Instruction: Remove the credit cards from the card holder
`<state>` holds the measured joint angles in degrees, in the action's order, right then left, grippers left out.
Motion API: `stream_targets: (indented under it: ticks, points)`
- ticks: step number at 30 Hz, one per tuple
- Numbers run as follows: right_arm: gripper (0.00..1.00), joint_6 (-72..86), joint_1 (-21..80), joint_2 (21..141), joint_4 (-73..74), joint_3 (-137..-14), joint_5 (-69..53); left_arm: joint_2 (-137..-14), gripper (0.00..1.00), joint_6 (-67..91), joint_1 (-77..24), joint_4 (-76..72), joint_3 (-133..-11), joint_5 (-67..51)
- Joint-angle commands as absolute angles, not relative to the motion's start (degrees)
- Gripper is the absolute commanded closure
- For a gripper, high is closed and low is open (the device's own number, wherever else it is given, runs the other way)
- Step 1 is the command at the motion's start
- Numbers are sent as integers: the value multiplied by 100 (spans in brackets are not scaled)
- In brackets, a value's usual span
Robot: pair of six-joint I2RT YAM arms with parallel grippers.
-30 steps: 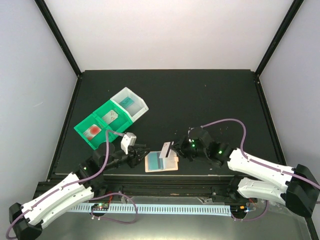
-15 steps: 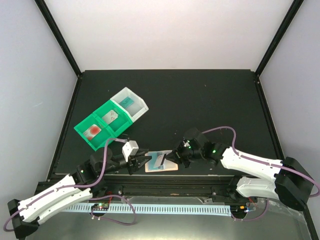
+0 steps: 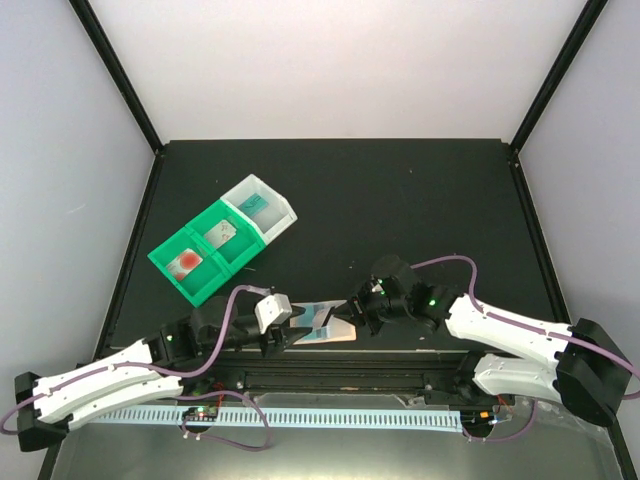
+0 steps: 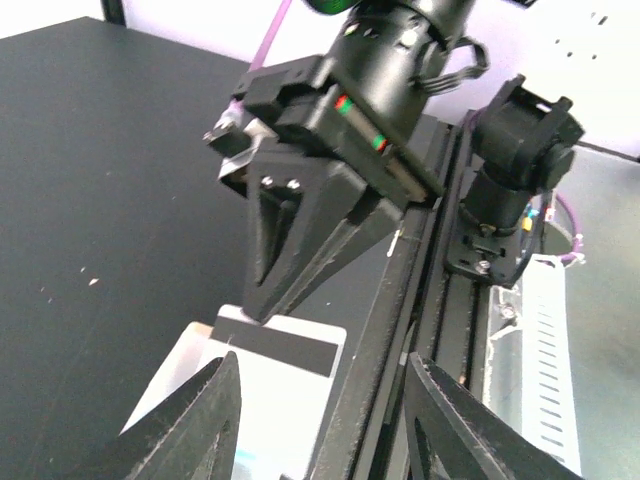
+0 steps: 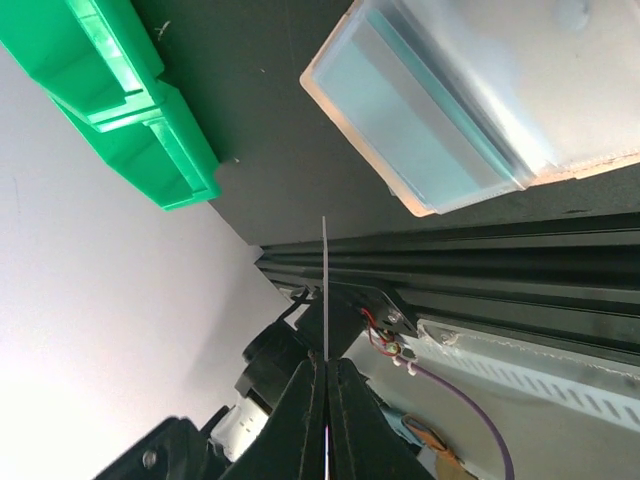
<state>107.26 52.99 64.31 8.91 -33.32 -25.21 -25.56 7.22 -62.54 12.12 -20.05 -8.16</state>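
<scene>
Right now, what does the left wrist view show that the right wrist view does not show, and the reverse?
Only the left wrist view shows the card's flat face, white with a black stripe. Only the right wrist view shows the green bins and a clear view of the card holder with its peach rim and pale blue panels. Both show that card pinched by the right gripper; the right wrist view sees it edge-on only.

No text, number or brand readable anywhere.
- Pale card: dark stripe across top, no lettering legible.
- Green bin: red-blotch card and grey-white card carry marks too small to read.
- White bin: teal card, print too small to tell.
</scene>
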Motion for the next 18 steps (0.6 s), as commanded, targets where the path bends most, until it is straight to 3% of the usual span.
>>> stream_targets:
  ticks: [1, 9, 18]
  points:
    - [99, 10964, 5221, 6473, 671, -3341, -2605, -2736, 53, 500, -6542, 1406, -2425, -780]
    - [99, 11031, 5083, 6517, 552, -3354, -2777, -3500, 54, 402, -6959, 1679, -2640, 86]
    - [99, 11014, 5075, 6421, 580, -3405, -2786, -3550, 64, 340, -7178, 1815, -2664, 948]
